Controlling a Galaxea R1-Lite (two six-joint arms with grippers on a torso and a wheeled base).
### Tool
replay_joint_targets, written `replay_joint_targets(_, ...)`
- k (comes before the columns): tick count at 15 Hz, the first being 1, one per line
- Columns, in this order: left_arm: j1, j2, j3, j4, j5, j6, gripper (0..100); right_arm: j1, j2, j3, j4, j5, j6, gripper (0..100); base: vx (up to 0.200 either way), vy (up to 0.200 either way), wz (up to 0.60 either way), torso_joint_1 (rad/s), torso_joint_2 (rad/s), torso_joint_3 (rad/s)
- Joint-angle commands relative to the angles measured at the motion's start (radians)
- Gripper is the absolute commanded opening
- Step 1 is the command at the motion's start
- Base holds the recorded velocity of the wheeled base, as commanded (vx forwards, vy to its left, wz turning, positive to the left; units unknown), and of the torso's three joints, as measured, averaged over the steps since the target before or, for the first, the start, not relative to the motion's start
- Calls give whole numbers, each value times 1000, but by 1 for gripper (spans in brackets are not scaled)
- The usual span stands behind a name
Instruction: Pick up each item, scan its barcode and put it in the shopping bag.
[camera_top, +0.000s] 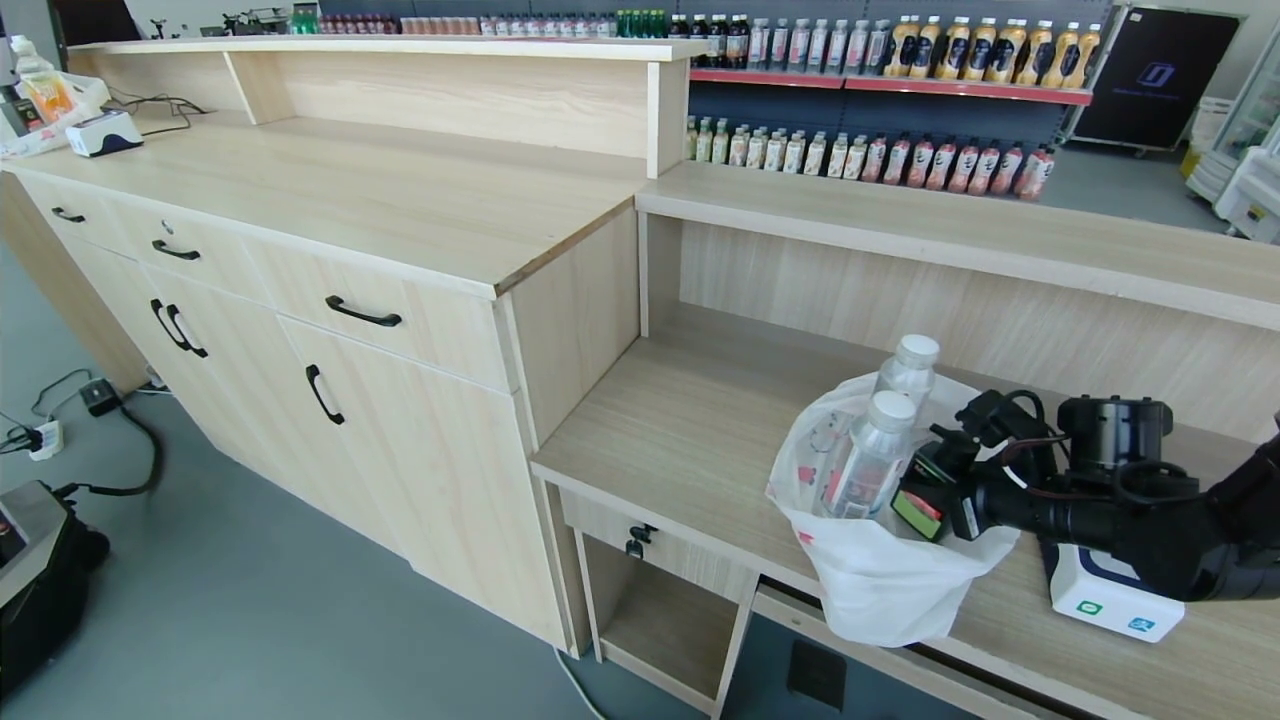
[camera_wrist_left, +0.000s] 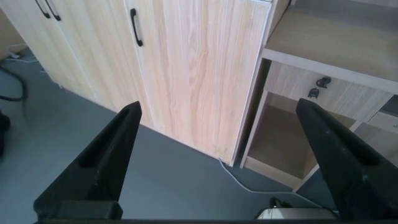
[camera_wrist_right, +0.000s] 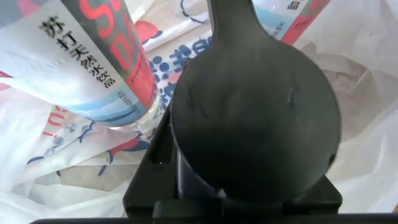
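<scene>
A light wooden counter (camera_top: 350, 190) with black-handled cabinet doors (camera_top: 420, 450) fronts 2 shelves of bottled drinks (camera_top: 900, 88), with cables (camera_top: 153, 452) on the grey floor (camera_top: 250, 600).

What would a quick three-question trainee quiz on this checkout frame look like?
1. How many bottles stand in the bag?
2. True or false: the left gripper is open with nothing in it.
3. Which gripper is at the bag's mouth? A) left B) right C) neither

Key: 1) three, two of them with white caps. 2) true. 3) B, the right gripper.
</scene>
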Motion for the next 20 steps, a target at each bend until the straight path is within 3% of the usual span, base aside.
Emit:
replay_joint_targets(1, 0, 0, 0, 0, 0, 0, 100, 0, 18, 3, 2, 0, -1, 0, 0, 0, 0, 0, 0, 0)
replay_joint_targets(4, 0, 0, 0, 0, 0, 0, 100, -2, 25, 17, 0, 0, -1, 0, 0, 0, 0, 0, 0, 0)
replay_joint_targets(5, 0, 0, 0, 0, 0, 0, 100, -3, 28, 22, -1, 0, -1, 100, 0, 0, 0, 0, 0, 0)
replay_joint_targets(14, 0, 0, 0, 0, 0, 0, 100, -51, -65, -44, -29, 6, 15, 100, 0, 0, 0, 0, 0, 0)
replay_joint_targets(20, 0, 0, 0, 0, 0, 0, 100, -95, -469, 48, 66, -3, 10, 100, 0, 0, 0, 0, 0, 0)
